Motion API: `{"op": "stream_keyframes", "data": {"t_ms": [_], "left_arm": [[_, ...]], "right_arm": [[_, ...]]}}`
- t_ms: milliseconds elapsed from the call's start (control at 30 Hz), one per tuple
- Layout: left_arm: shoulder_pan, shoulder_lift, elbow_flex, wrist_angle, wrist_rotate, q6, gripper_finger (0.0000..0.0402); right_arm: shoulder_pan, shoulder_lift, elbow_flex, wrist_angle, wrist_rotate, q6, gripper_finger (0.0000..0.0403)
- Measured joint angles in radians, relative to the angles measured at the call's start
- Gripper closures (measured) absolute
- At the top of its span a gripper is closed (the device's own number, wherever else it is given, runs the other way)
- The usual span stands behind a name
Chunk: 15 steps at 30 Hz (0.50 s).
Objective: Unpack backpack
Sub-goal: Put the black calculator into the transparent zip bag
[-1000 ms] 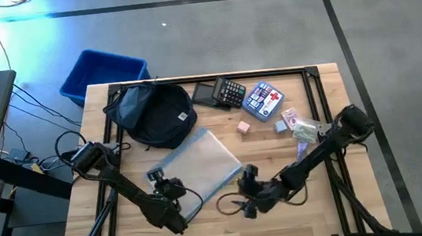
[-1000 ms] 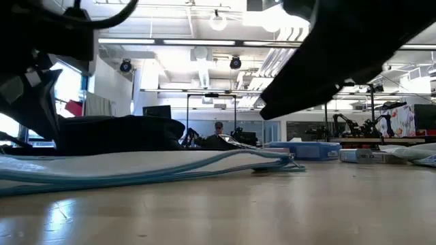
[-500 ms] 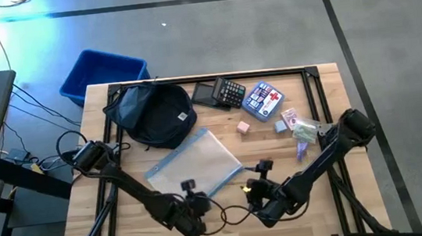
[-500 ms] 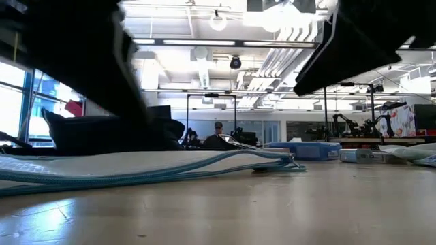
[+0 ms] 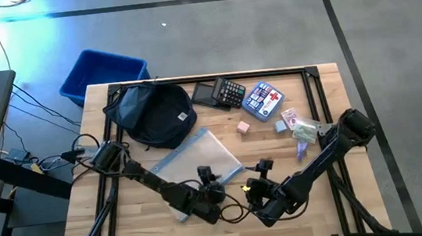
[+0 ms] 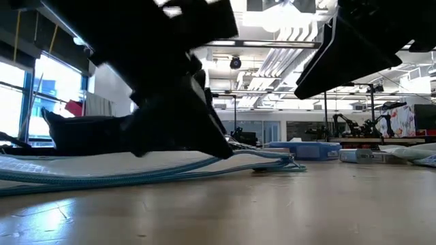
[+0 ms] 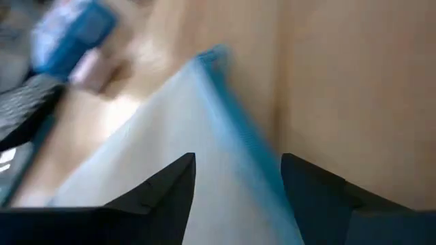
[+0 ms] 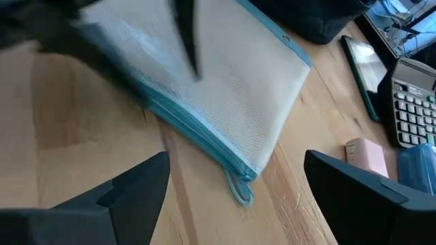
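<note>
Backpack (image 5: 156,114) first: you have it lying at the tabletop's (image 5: 326,200) far left corner, dark and rounded, its small white label facing up, with the blue bin (image 5: 102,73) on the floor just beyond that corner. In front of the bag, toward the middle of the tabletop, lies the clear mesh pouch (image 5: 200,162) with its light-blue zipper edge. Your left gripper (image 5: 210,182) sits over the pouch's near edge, not far from the tabletop's near edge; its wrist view shows the two fingers (image 7: 163,187) spread apart with the pouch's blue border between them and nothing clamped. Just beside it, your right gripper (image 5: 258,177) hangs low over bare wood near the near edge, jaws wide and holding nothing, the pouch's zipper pull (image 8: 240,190) ahead of it. Along the far edge you see the calculator (image 5: 230,92) and then the small blue pouch with the red cross (image 5: 264,100). A pink block (image 5: 243,128) lies near the middle, and a few small packets (image 5: 300,130) lie toward the right edge
</note>
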Motion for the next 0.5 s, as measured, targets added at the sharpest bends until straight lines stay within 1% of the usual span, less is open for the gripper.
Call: {"op": "stream_keyframes", "data": {"t_ms": [200, 300, 400, 500], "left_arm": [[0.017, 0.001, 0.001, -0.218, -0.039, -0.19, 0.0211], [0.022, 0.001, 0.001, -0.323, -0.054, -0.263, 0.0229], [0.021, 0.001, 0.001, -0.405, -0.054, -0.327, 0.0274], [0.021, -0.005, 0.001, -0.46, -0.027, -0.376, 0.0344]], "right_arm": [[0.0, 0.0, 0.0, -0.01, 0.001, 0.0, 0.008], [0.0, 0.0, 0.0, -0.011, 0.001, 0.0, 0.008], [0.0, 0.0, 0.0, -0.011, 0.001, 0.0, 0.008], [0.0, 0.0, 0.0, -0.011, 0.001, 0.0, 0.008]]}}
